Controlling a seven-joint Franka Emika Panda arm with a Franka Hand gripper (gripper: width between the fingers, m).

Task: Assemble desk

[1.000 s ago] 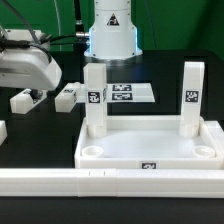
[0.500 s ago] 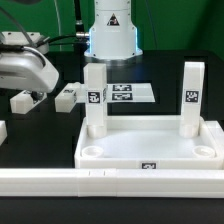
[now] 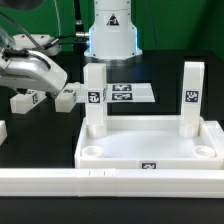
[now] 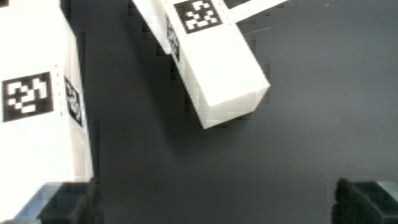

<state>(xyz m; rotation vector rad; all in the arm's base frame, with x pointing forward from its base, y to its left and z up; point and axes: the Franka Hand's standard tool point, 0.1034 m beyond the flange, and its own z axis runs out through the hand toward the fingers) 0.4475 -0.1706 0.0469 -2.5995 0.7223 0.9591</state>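
Your claw (image 4: pixel 214 203) is gaping wide, gripping nothing, hovering over the black worktop (image 4: pixel 160 160) near one loose leg (image 4: pixel 217 60) and a second loose leg (image 4: pixel 32 100). Farther off, the desk tabletop (image 3: pixel 150 148) is carrying one upright leg (image 3: pixel 95 105) and another upright leg (image 3: pixel 192 95).

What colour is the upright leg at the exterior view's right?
The leg is white, bearing a black-and-white square tag; the exterior view shows it best.

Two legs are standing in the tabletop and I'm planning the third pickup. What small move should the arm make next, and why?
Probably shift the open fingers toward the loose leg until they straddle it. In the wrist view that leg lies slanted beyond the fingers, not between them, so closing now would likely catch nothing. The tabletop has two near sockets empty.
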